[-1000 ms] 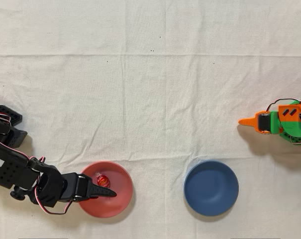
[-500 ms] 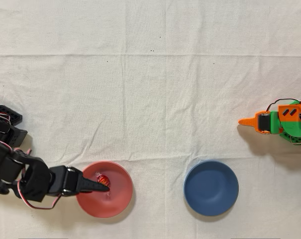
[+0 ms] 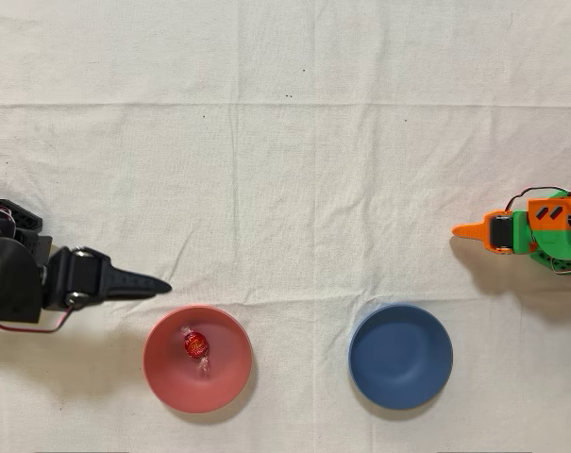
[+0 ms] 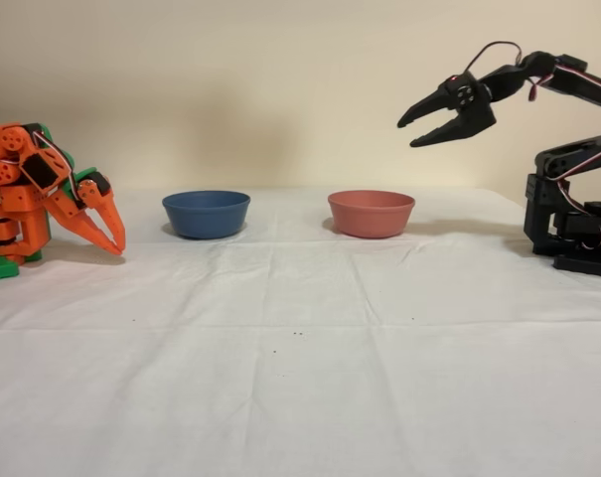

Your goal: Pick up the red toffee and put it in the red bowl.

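Observation:
The red toffee (image 3: 194, 344) lies inside the red bowl (image 3: 230, 376), left of its centre, with its twisted tail pointing toward the picture's bottom. In the fixed view the wall of the red bowl (image 4: 371, 215) hides the candy. My black gripper (image 3: 162, 284) sits up and to the left of the bowl in the overhead view, outside its rim. Seen from the side, the gripper (image 4: 406, 134) hangs high above the table, just right of the bowl, open with nothing between its fingers.
A blue bowl (image 3: 400, 356) of the same size stands to the right of the red one in the overhead view, and the blue bowl (image 4: 206, 214) is at its left in the fixed view. The idle orange arm (image 3: 535, 231) rests at the far right edge.
My gripper has pulled back out of the red bowl, up and to the left, and risen. The toffee stays lying in the bowl, free of the fingers.

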### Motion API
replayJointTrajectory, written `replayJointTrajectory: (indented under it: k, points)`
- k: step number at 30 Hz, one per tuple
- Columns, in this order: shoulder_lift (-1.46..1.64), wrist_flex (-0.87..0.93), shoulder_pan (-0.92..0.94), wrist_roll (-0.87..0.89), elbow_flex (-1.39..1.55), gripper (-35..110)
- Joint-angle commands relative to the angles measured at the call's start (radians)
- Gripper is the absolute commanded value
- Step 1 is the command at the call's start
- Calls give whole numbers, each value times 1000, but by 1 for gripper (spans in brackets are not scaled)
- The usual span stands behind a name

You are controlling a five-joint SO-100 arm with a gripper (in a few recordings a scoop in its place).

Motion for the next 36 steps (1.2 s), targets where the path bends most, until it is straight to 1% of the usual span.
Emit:
replayJointTrajectory:
  k: [1,5,8,14,18,22,31,36]
  points:
    - [109,21,-35,9,54,13]
    - [183,31,-58,21,117,8]
    - [227,40,-71,38,146,1]
    - [302,52,-83,64,198,0]
    - [425,104,-120,86,272,0]
    - [426,114,-137,127,307,0]
    - [426,101,-164,153,405,0]
    - [426,87,-173,163,511,0]
